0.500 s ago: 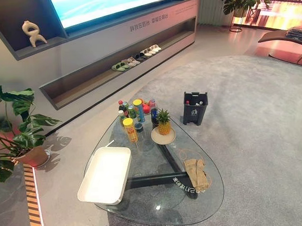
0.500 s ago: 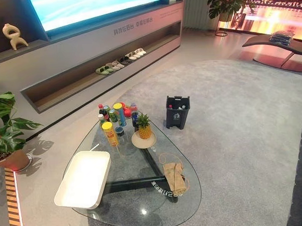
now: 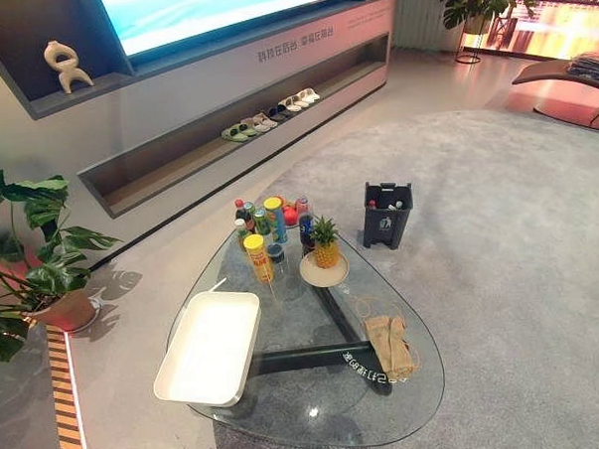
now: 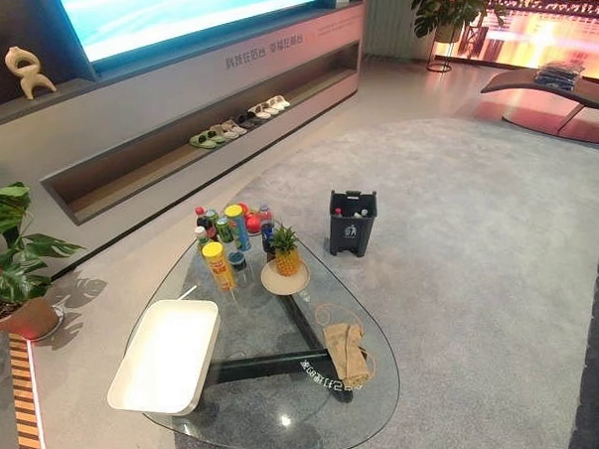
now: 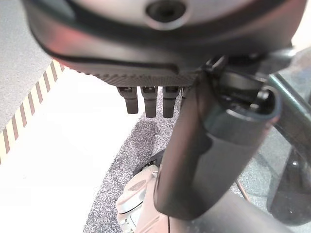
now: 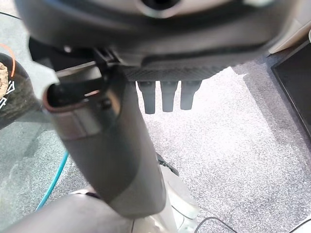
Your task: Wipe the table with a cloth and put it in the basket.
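A crumpled beige cloth (image 3: 389, 342) lies on the near right part of the glass table (image 3: 318, 415). On the table's left side rests a white rectangular basket (image 3: 210, 346) with nothing in it. My left hand (image 5: 147, 100) hangs beside the table over the carpet and floor, with its fingers straight and nothing held. My right hand (image 6: 166, 98) hangs the same way above the grey carpet, fingers straight and holding nothing. Both hands are well apart from the cloth.
Several bottles and cans (image 3: 264, 227) crowd the table's far end beside a pineapple on a plate (image 3: 324, 245). A dark bin (image 3: 387, 215) stands on the carpet beyond the table. A potted plant (image 3: 28, 258) is at the left.
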